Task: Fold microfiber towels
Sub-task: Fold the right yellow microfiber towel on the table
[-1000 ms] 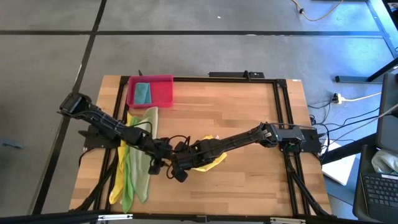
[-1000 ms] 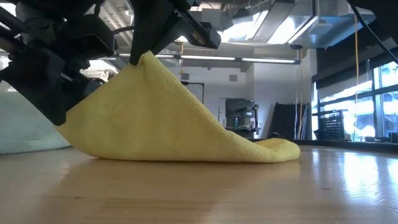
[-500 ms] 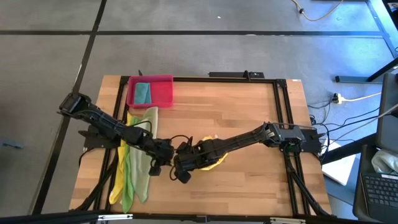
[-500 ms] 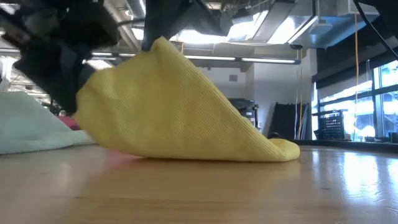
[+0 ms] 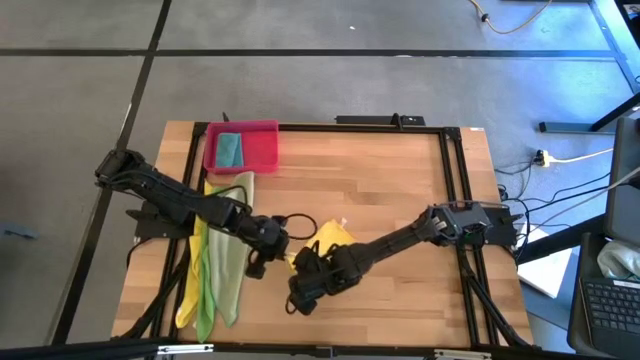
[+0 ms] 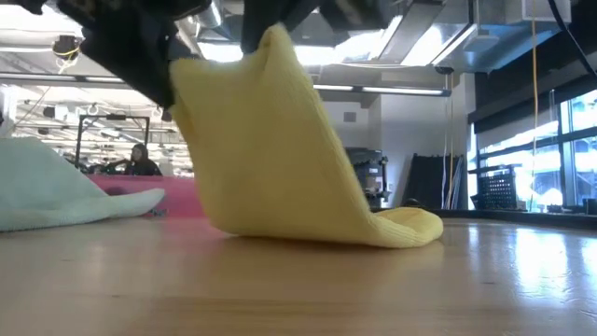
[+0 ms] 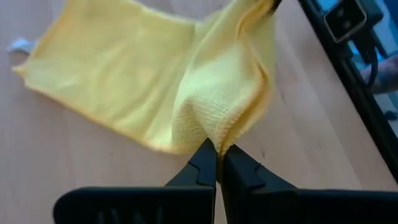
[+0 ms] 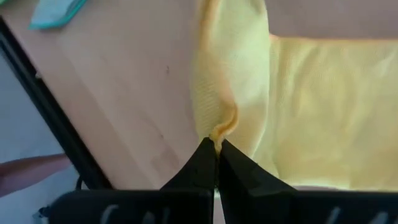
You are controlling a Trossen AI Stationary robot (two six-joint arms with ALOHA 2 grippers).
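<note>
A yellow microfiber towel (image 6: 280,159) is raised at its near side, while its far end (image 6: 410,227) lies on the wooden table (image 5: 400,180). My left gripper (image 7: 217,150) and my right gripper (image 8: 216,145) are both shut on it, close together near the table's front middle (image 5: 295,262). Three more towels, yellow, bright green and pale olive (image 5: 215,270), lie in a strip along the left side. A teal towel (image 5: 230,150) sits in the pink tray (image 5: 262,150). My left gripper pinches a bunched fold at the towel's raised left corner (image 7: 208,127) between its two fingers, coming slanting down from the table's left. The cloth drapes away from the fingers toward the table. My right gripper pinches the towel's puckered edge (image 8: 222,129) between its two fingers, pointing steeply down. That edge is the towel's highest point (image 6: 272,42); the cloth hangs below it and runs down to the table.
The pink tray stands at the far left corner. Black cables (image 5: 290,222) loop by the left arm. A black frame (image 5: 450,200) rims the table; bare wood lies on the right half.
Both grippers have risen, and my right gripper has gone toward the near edge. The towel's left corner, which lay low by the table, now hangs lifted from my left gripper. The towel stands taller and steeper; its far end stays on the table.
</note>
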